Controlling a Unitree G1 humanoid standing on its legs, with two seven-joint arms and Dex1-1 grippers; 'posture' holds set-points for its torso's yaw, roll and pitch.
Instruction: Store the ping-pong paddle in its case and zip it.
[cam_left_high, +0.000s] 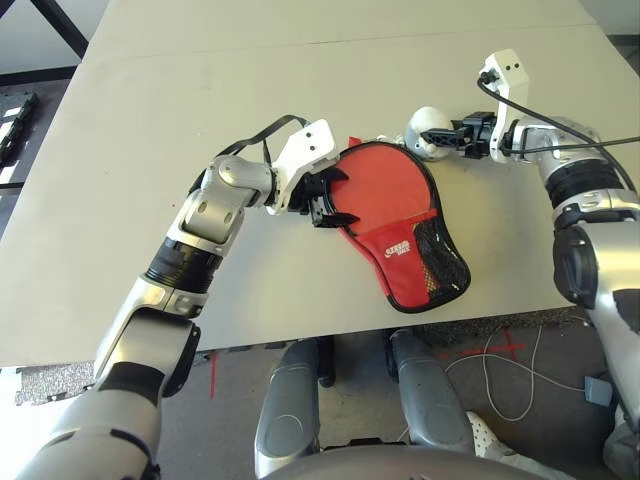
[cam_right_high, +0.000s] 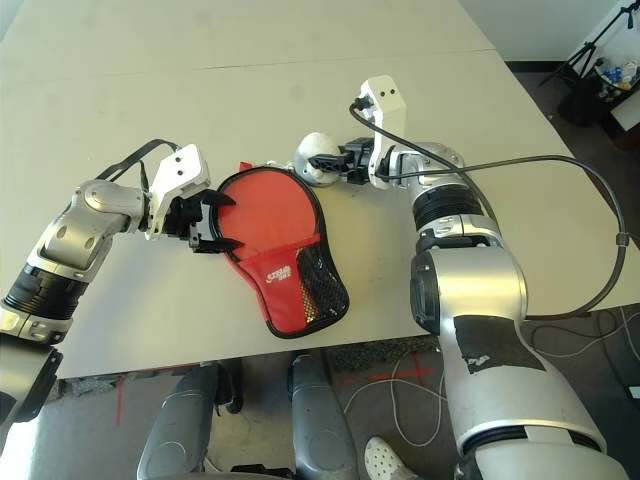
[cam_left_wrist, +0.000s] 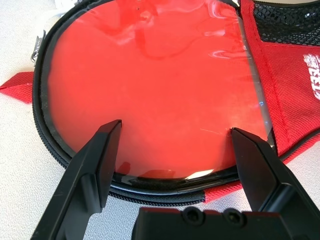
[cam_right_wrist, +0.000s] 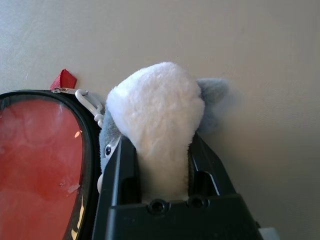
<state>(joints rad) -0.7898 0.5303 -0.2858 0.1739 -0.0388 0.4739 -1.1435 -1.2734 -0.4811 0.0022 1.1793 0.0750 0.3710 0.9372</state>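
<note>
The paddle (cam_left_high: 385, 180) is lying inside the case (cam_left_high: 405, 255), with only its round red face showing through a clear plastic window; its handle is being hidden under the red fabric and black mesh pocket at the narrow end, so its stripes cannot be made out. The case is sitting near the desk's (cam_left_high: 150, 120) front edge, its narrow end pointing toward that edge and almost reaching it, its round end pointing toward the middle of the desk. The left gripper (cam_left_high: 325, 200) is hovering at the left rim of the round end with its fingers spread wide, both tips over the paddle face, and whether they are touching the rim is hard to tell. The right gripper (cam_left_high: 445, 135) is pinching a white plush toy (cam_right_wrist: 155, 120) just beyond the far rim of the case; its fingers are covering the toy's lower part, and a small white clip (cam_right_wrist: 90, 102) is joining the toy to the zip. Broad bare desk is lying open behind and to the left.
</note>
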